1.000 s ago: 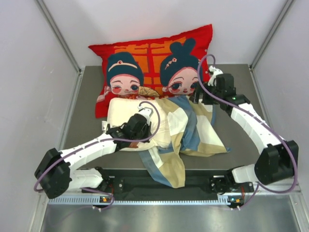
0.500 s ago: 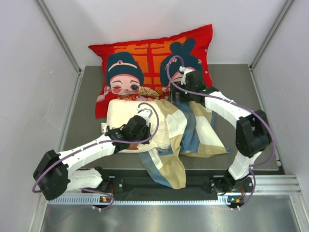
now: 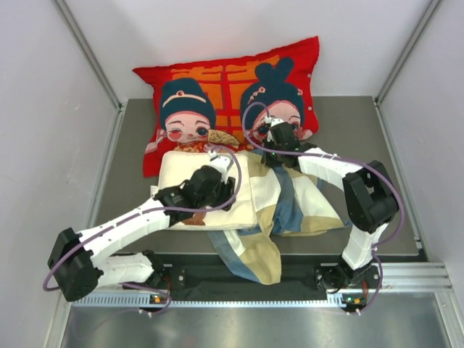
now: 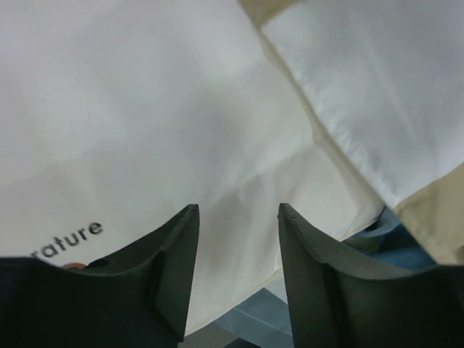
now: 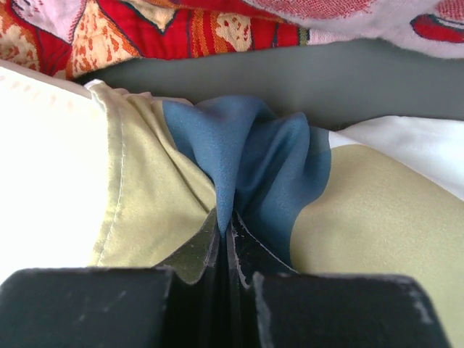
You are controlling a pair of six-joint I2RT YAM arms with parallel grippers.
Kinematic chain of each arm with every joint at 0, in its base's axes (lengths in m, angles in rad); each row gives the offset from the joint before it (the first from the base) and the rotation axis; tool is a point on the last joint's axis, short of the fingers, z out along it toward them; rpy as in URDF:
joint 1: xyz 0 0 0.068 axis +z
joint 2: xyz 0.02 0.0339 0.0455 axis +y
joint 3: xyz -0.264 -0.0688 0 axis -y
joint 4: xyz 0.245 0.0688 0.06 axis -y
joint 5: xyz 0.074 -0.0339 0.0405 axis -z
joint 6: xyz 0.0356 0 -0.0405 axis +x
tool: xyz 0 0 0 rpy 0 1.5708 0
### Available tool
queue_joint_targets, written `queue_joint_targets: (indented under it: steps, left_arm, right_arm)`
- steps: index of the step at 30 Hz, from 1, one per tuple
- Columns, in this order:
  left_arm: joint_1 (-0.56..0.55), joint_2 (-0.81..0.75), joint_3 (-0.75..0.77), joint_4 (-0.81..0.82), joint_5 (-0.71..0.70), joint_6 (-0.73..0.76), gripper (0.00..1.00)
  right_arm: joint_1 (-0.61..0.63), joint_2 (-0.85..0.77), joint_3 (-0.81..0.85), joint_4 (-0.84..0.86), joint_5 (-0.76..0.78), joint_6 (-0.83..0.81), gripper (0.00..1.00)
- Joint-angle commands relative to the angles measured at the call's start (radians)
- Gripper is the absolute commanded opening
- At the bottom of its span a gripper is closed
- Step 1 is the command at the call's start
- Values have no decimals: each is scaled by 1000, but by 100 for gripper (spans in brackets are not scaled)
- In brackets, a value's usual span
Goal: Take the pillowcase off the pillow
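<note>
The cream-white pillow (image 3: 181,172) lies in front of the red cushion, its right edge bare beside the blue, tan and cream checked pillowcase (image 3: 308,206). My left gripper (image 3: 226,193) is raised above the pillow at the case's open edge. In the left wrist view it (image 4: 238,210) stands open over the pillow (image 4: 145,109), with nothing between its fingers and the pillowcase (image 4: 362,87) edge just beyond. My right gripper (image 3: 276,154) is at the case's far edge. In the right wrist view it (image 5: 225,221) is shut on a raised blue fold of the pillowcase (image 5: 246,145).
A large red cartoon-figure cushion (image 3: 225,80) leans at the back, close behind my right gripper, also the red cushion (image 5: 181,29) in the right wrist view. Part of the pillowcase hangs over the table's (image 3: 362,123) near edge. Grey walls close in both sides.
My left gripper opened and rose slightly above the pillow. My right arm swung left from the back right to the pillowcase's far edge and shut on a blue fold.
</note>
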Motion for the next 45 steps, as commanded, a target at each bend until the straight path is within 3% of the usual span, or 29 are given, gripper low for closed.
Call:
queue_joint_targets:
  steps: [1,5,9,11,16,19,24,31,39,42,43,45]
  left_arm:
    - [6,-22,132,61,-101,83,57]
    - [40,36,200,132,-133,176,83]
    - [176,154,199,195,-58,192,97]
    - [208,211,179,241,-38,216,98]
    - [241,283,111,533,13,357,99]
    - [262,335,122,606,74,417,99]
    - [291,415,134,675,189,529,99]
    - [385,543,197,628,408,548,99]
    - [425,727,404,292,614,610,88]
    - [425,764,438,188,666,621,68]
    - [425,768,429,175,668,618,53]
    - [425,761,415,161,668,611,43]
  right_arm:
    - [18,-32,-52,-47,11,4,0]
    - [18,-41,-60,-41,5,5,0]
    - [19,-49,-64,-36,-4,14,0]
    - [18,-55,-67,-33,-10,16,0]
    - [19,-66,-92,-13,-32,28,0]
    - [19,-70,-101,-7,-41,36,0]
    - [21,-80,-115,2,-53,45,0]
    - [19,-89,-124,-1,-59,47,0]
    - [19,-98,-132,-3,-53,47,0]
    - [19,-95,-129,-7,-49,44,0]
    - [19,-93,-127,-6,-47,45,0]
    - [18,-92,-121,-7,-47,48,0]
